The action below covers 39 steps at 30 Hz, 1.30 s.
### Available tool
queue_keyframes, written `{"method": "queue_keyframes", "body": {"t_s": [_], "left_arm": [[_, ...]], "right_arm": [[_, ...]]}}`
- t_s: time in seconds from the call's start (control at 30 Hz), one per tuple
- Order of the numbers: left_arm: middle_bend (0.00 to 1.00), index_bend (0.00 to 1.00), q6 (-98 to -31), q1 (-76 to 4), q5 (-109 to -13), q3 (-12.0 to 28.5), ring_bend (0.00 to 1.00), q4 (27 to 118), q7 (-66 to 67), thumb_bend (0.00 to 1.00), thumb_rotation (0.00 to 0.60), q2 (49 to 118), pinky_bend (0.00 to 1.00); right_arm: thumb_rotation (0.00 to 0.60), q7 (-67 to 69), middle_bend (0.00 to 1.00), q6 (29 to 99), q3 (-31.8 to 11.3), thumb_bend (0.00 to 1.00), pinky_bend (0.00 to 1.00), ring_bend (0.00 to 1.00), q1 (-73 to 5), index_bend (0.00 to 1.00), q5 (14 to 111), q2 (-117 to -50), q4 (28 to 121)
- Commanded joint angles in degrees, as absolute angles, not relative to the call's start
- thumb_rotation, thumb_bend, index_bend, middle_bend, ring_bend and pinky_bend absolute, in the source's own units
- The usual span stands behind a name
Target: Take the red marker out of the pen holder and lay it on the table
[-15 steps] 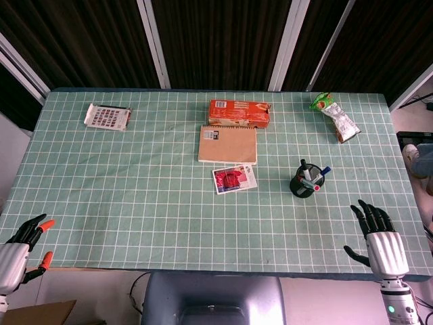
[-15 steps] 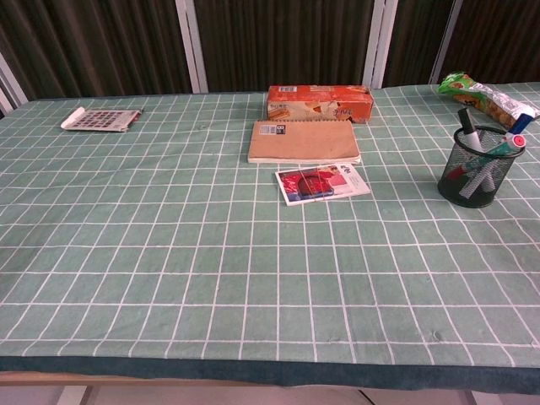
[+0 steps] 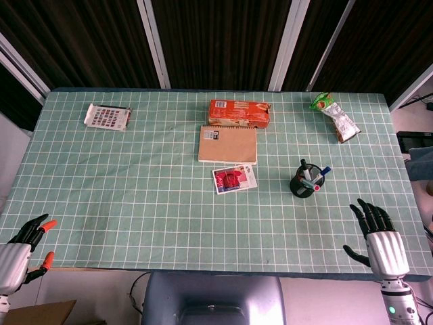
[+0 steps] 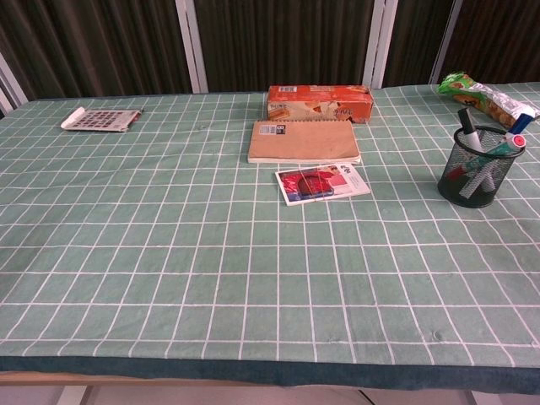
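A black mesh pen holder (image 3: 306, 180) (image 4: 474, 169) stands right of the table's middle. Several markers lean in it, one with a red cap (image 3: 316, 187) (image 4: 518, 140). My right hand (image 3: 379, 234) hovers at the table's front right edge, a little right of and nearer than the holder, fingers spread and empty. My left hand (image 3: 19, 250) sits at the front left corner, fingers apart, holding nothing. The chest view shows neither hand.
A brown notebook (image 3: 228, 144), an orange box (image 3: 239, 112) and a small photo card (image 3: 235, 179) lie mid-table. A snack bag (image 3: 335, 117) is at the back right, a patterned packet (image 3: 107, 116) at the back left.
My left hand has stayed still at the front left edge. My right hand has barely shifted.
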<state>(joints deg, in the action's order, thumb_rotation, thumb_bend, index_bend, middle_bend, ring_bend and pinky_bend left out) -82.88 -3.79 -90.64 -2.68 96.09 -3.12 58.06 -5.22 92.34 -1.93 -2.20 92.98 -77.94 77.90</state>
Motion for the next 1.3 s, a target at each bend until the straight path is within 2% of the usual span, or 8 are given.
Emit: {"method": "queue_keyframes", "body": {"t_s": [0.03,0.23,0.4,0.47,0.63,0.73,0.93,1.3], "left_arm": [[0.07,0.19,-82.4,-4.0,-90.2,-2.6,0.10,96.0,-3.4,0.44,0.600,57.9,0.38],[0.07,0.19,-83.8,-3.4,-91.0,-2.8,0.10,95.7,-4.8,0.44,0.600,57.6,0.38],[0.07,0.19,-84.1,-3.1,-90.8,-2.9,0.10,95.8,-5.0,0.44,0.600,57.4,0.38],[0.07,0.19,-84.5,-2.9,-90.9,-2.9,0.10,95.8,-5.0,0.44,0.600,57.4,0.38],[0.07,0.19,-84.5,-2.8,-90.6,-2.8,0.10,95.9,-4.9,0.44,0.600,57.3,0.38],[0.07,0.19,-84.5,-2.8,-90.5,-2.8,0.10,95.9,-4.9,0.44,0.600,57.3,0.38],[0.07,0.19,-84.5,-2.8,-90.5,-2.7,0.10,95.8,-5.2,0.44,0.600,57.3,0.38],[0.07,0.19,-84.4,-2.8,-90.5,-2.7,0.10,95.7,-5.7,0.44,0.600,57.2,0.38]], "right_arm": [[0.600,-8.1,0.17,93.0,-3.4,0.26,0.25,0.16,-3.0,0.25,93.1,-77.5,79.5],[0.600,-15.1,0.21,91.1,-6.4,0.26,0.28,0.23,-4.9,0.26,90.8,-76.2,84.3],[0.600,-21.8,0.34,86.1,-9.3,0.26,0.35,0.36,-8.5,0.31,87.9,-74.0,87.8],[0.600,-24.2,0.41,84.5,-10.2,0.26,0.42,0.48,-10.1,0.35,87.1,-73.9,87.7],[0.600,-27.1,0.69,80.9,-11.8,0.26,0.78,0.86,-13.5,0.48,85.4,-75.1,85.6],[0.600,-28.5,0.80,78.5,-12.4,0.26,0.89,0.97,-15.1,0.51,83.5,-75.6,85.1],[0.600,-29.8,0.94,74.5,-13.0,0.26,1.00,1.00,-17.6,0.55,79.9,-76.3,85.6],[0.600,-28.5,0.98,71.1,-12.9,0.39,1.00,1.00,-20.5,0.56,76.6,-77.6,84.4]]}}
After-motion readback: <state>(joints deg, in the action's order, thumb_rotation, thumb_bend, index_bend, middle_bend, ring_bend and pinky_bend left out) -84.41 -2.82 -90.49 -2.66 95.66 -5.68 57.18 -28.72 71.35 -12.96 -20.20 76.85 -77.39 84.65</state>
